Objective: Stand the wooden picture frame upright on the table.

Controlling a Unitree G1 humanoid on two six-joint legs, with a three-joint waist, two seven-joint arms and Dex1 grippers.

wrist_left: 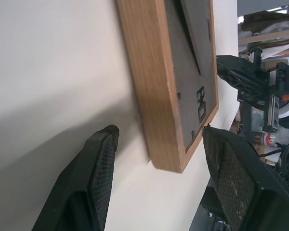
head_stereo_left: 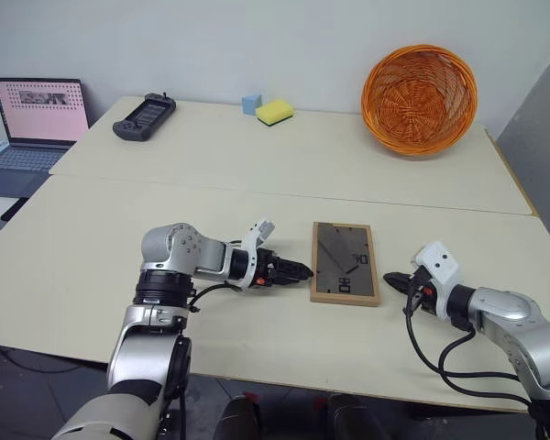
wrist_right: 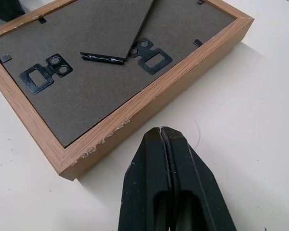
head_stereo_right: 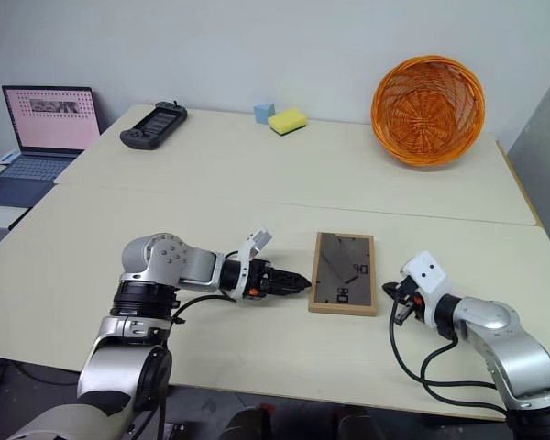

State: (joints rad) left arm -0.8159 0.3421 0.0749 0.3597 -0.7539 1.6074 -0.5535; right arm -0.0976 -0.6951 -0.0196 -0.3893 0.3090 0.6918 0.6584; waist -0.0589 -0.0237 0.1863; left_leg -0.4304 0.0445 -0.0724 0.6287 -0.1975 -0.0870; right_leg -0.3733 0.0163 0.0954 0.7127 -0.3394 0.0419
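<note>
Picture frame (wrist_right: 135,113) of light wood, chipped at the edge, matt grey fibreboard back; surface (head_stereo_left: 257,156) smooth, matt cream; basket (head_stereo_left: 420,99) woven wicker.

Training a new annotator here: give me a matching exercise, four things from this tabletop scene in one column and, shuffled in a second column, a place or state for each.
Things:
1. light-wood rectangular picture frame
2. orange wicker basket
3. left gripper
4. right gripper

States:
A. fingers shut
B. lying flat, grey back up
C. fingers open beside the frame's long edge
D. tipped on its side at the table's far edge

Pairs: 1-B, 2-D, 3-C, 4-A
</note>
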